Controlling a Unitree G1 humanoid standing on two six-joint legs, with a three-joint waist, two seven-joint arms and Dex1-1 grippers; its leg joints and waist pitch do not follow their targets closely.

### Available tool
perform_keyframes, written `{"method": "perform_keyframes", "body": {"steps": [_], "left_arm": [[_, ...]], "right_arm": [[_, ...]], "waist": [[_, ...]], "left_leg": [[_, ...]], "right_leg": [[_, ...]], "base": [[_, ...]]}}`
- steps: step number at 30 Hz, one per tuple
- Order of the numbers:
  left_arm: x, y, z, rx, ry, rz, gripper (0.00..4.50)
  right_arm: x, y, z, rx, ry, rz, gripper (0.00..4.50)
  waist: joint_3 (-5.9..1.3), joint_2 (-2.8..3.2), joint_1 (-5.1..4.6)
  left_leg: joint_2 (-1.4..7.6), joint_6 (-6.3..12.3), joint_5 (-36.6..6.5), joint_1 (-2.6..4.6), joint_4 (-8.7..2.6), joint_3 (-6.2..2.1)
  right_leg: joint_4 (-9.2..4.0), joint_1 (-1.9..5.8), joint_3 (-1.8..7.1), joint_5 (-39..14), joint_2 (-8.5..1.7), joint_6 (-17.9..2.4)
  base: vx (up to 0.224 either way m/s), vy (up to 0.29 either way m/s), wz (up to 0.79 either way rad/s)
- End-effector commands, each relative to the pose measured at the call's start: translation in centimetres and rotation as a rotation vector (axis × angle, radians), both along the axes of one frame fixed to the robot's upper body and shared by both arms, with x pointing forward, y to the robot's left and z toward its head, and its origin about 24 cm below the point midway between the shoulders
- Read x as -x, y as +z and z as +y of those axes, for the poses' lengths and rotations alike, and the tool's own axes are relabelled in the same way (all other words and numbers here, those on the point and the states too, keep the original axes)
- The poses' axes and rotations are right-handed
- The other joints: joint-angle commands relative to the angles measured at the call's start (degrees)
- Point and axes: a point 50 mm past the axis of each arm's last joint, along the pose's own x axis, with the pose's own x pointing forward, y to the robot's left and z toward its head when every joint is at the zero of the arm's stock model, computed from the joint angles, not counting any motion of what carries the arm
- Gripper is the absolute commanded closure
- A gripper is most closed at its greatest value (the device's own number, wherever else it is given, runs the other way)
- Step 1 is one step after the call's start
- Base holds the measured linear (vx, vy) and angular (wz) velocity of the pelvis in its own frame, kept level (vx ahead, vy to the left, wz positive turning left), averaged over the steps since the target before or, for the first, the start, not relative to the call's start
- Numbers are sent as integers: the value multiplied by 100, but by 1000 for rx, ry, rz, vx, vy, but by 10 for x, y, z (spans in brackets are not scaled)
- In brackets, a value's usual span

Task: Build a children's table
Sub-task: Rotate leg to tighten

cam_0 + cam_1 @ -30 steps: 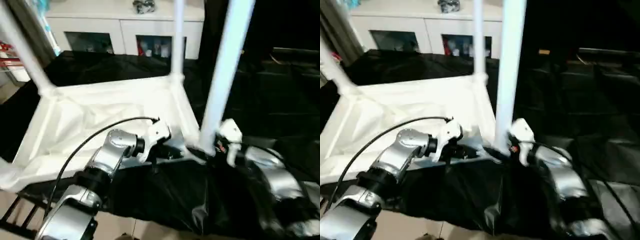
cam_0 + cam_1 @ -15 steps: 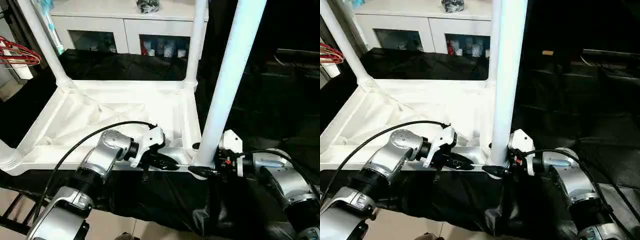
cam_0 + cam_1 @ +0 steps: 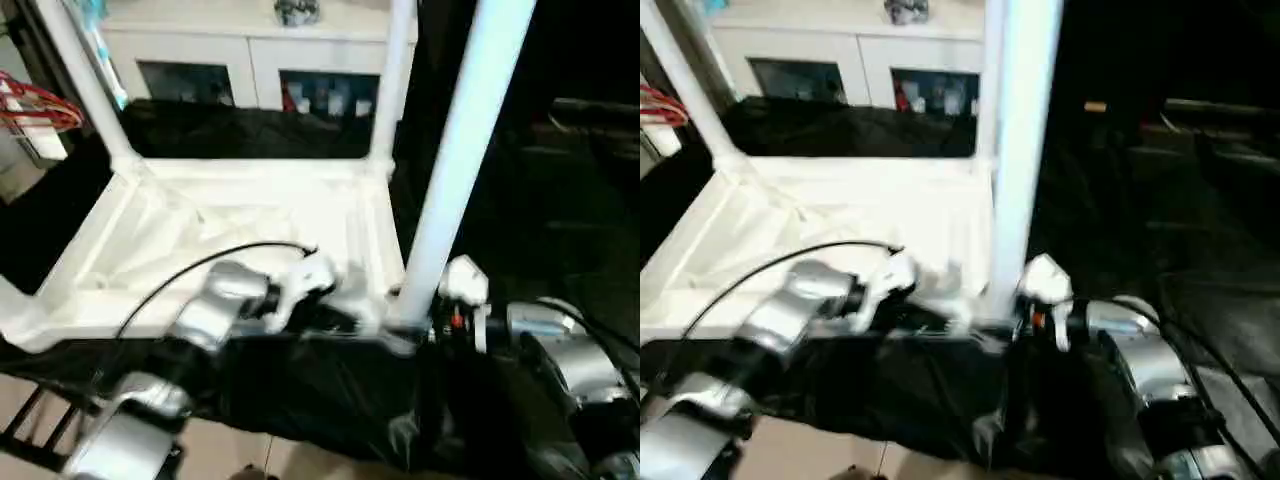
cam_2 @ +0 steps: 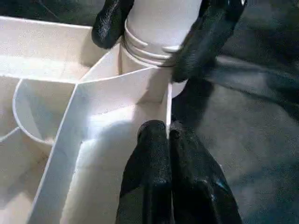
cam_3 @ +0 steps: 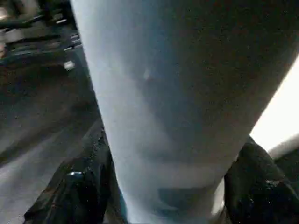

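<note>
Change since earlier: right gripper [image 4: 154,37] has narrowed its fingers around the base of the near leg [image 3: 455,170]; half a second ago they stood wider, either side of it. Head camera has shifted slightly, and table and legs have turned clockwise.
Left gripper [image 4: 169,135]: both fingers nearly shut, pinching the thin edge of the corner wall of the table top [image 3: 250,215] between them.
Right gripper state: fingers [image 5: 79,186] partly open, one on each side of the leg's ringed foot, touching it just above the socket.
Table position: upside down on the black-draped surface [image 3: 520,250], ribbed underside facing up, near edge just in front of both forearms.
Legs counted: four visible, all upright: the near leg at the robot's right front corner, the far right leg [image 3: 392,80], the far left leg [image 3: 85,85], and the stub of one at the near left corner [image 3: 15,315].
Grippers counted: two.
Background: white cabinet [image 3: 240,60] with glass fronts behind the table; red hangers [image 3: 30,105] at the left edge.
</note>
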Motion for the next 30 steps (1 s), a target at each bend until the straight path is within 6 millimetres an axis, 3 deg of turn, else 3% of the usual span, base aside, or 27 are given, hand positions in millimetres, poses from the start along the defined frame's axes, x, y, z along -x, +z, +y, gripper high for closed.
{"method": "perform_keyframes", "body": {"steps": [1, 2, 3, 4, 5, 6, 9, 11, 16, 23, 30], "left_arm": [[-13, 12, -28, 57, 129, -47, 450], [-13, 12, -28, 57, 129, -47, 450], [-17, 14, -38, 58, 201, -59, 450], [-20, 15, -42, 59, 240, -68, 450], [-22, 16, -48, 64, 280, -77, 450], [-23, 17, -51, 66, 289, -82, 450], [-23, 18, -54, 69, 289, -91, 450], [-20, 17, -55, 72, 242, -108, 450], [-14, 14, -50, 76, 153, -108, 450], [-3, 12, -34, 78, -4, -83, 450], [4, 13, -17, 92, -125, -41, 450]], "right_arm": [[-11, -19, 23, 41, -150, 23, 180], [-11, -19, 23, 41, -150, 23, 180], [-22, -24, 27, 67, -307, 12, 181], [-26, -27, 28, 82, -380, 10, 181], [-31, -30, 32, 102, -460, 11, 181], [-32, -31, 35, 106, -484, 12, 181], [-33, -30, 41, 97, -480, 5, 181], [-34, -27, 46, 45, -480, -19, 125], [-36, -18, 41, -50, -471, -22, 84], [-21, -8, 23, -32, -245, -27, 15], [2, -4, 9, 46, 16, 25, 4]], "waist": [[-329, -134, -43], [-319, -122, -77], [-317, -147, -111], [-314, -109, -171], [-313, -111, -198], [-326, -123, -237], [-345, -121, -253], [-352, -116, -245], [-360, -105, -247], [-383, -104, -201], [-359, -109, -98]], "left_leg": [[101, 274, -1367, 62, -424, -61], [87, 234, -1410, 70, -419, -44], [62, 138, -1491, 59, -440, -81], [57, 53, -1491, 63, -439, -72], [56, 21, -1562, 73, -447, -88], [42, 35, -1608, 62, -449, -101], [51, 179, -1549, 46, -434, -90], [51, 289, -1424, 24, -425, -78], [68, 367, -1369, 21, -430, -81], [103, 577, -1072, 11, -398, -64], [133, 569, -1138, 36, -405, -48]], "right_leg": [[-480, 222, 135, -2150, -235, -1120], [-488, 187, 133, -2209, -216, -1127], [-510, 231, 102, -2477, -225, -1027], [-517, 195, 109, -2461, -211, -1017], [-530, 202, 96, -2515, -217, -1009], [-549, 224, 84, -2605, -214, -931], [-539, 224, 101, -2269, -206, -998], [-515, 240, 106, -2007, -211, -1088], [-490, 256, 104, -1815, -220, -1197], [-386, 301, 120, -942, -217, -1494], [-383, 291, 124, -1121, -214, -1503]], "base": [[0, 0, 0], [0, 0, 0], [0, 0, 0], [0, 0, 0], [0, 0, 0], [0, 0, 0], [0, 0, 0], [0, 0, 0], [0, 0, 0], [0, 0, 0], [0, 0, 0]]}}
